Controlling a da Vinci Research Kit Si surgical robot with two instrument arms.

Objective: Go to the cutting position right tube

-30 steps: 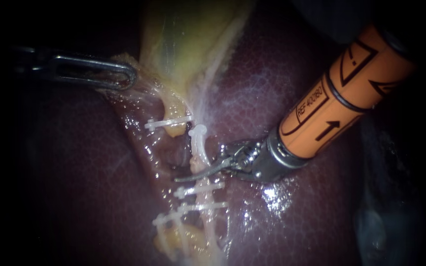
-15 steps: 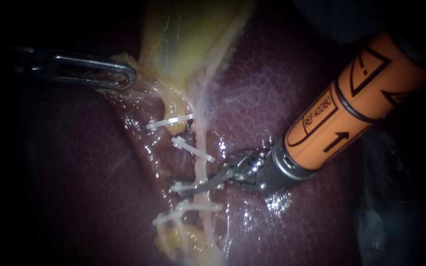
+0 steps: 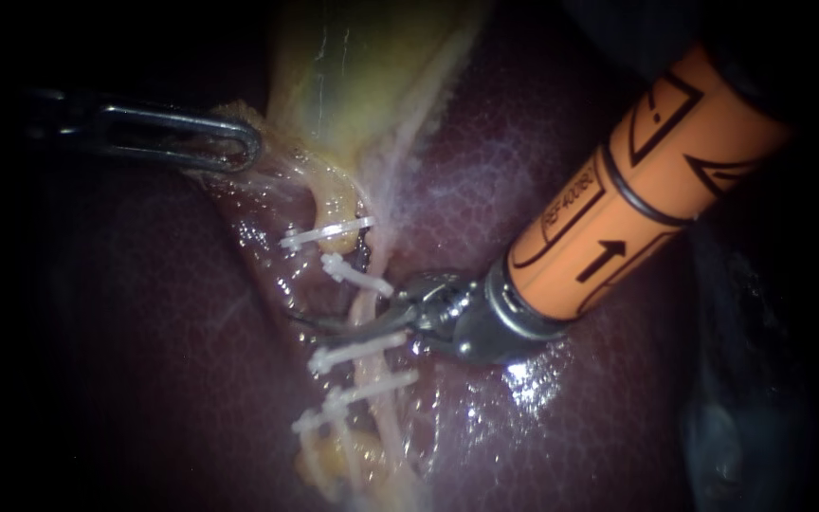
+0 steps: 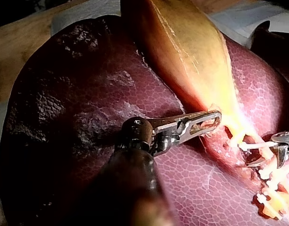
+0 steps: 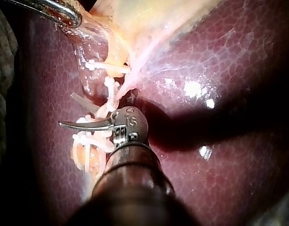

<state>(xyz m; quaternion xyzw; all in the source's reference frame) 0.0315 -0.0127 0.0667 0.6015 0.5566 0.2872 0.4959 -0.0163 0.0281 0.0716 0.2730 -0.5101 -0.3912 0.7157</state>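
Note:
My right instrument, on an orange shaft (image 3: 618,223), has thin curved blades (image 3: 334,324) that stand open. They lie across the pale right tube (image 3: 364,305), between a white clip above (image 3: 357,275) and a white clip below (image 3: 357,349). In the right wrist view the blades (image 5: 76,113) straddle the same tube (image 5: 111,96). My left instrument (image 3: 191,142) is shut on a fold of tissue at the gallbladder's (image 3: 362,76) lower edge and holds it stretched; the left wrist view shows this grip (image 4: 201,125).
The dark red liver (image 3: 542,427) lies all around and under the tubes. Another clip (image 3: 324,232) crosses the left tube higher up, and one more (image 3: 353,393) sits lowest. The right instrument's tip (image 4: 282,141) shows ahead of my left jaws.
My right instrument has moved up and to the left, bringing its blades from just over the lower clip to across the right tube between the two clips. The left instrument holds still.

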